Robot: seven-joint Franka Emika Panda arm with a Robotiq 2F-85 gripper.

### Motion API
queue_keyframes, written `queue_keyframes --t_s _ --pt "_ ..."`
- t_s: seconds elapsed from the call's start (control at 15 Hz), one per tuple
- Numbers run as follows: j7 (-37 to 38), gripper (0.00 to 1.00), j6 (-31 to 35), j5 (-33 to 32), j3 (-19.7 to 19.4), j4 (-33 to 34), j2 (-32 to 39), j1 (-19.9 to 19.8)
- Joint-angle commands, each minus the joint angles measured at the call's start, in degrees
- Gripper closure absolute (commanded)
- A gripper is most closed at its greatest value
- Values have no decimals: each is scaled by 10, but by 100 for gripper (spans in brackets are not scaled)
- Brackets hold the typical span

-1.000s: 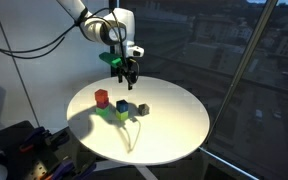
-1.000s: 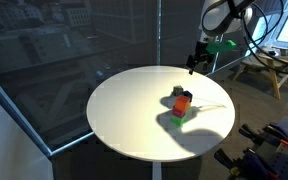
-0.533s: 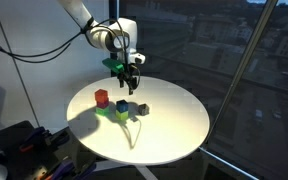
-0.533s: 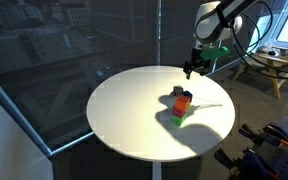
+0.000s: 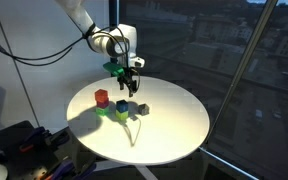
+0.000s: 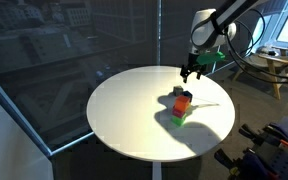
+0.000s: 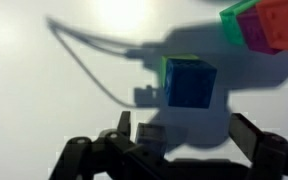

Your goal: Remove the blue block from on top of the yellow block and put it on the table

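The blue block (image 7: 189, 82) sits on top of the yellow block, of which only a thin yellow edge (image 7: 165, 75) shows in the wrist view. In an exterior view the blue block (image 5: 122, 104) stands on the yellow block (image 5: 123, 114) near the middle of the round white table (image 5: 174, 130). My gripper (image 5: 130, 77) hangs above and behind the stack, open and empty. Its fingers (image 7: 184, 135) frame the lower edge of the wrist view, below the blue block. In an exterior view (image 6: 189, 72) the gripper is over the table's far edge (image 6: 124, 110).
A red block (image 5: 100, 97) sits on a purple block on a green block (image 5: 108, 112) beside the stack; all three show in the wrist view's top right (image 7: 282, 22). A grey cube (image 5: 141, 108) lies on the other side. A thin cable's shadow runs across the table.
My gripper has moved lower and closer to the stacked blocks over the table. The blocks have not moved.
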Motion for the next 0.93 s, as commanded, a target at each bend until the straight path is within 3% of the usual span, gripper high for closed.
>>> queue_keyframes --t_s 0.0,0.87 --pt "-2 0 15 3 4 6 11 5" --pt "-7 0 57 -2 3 8 62 13"
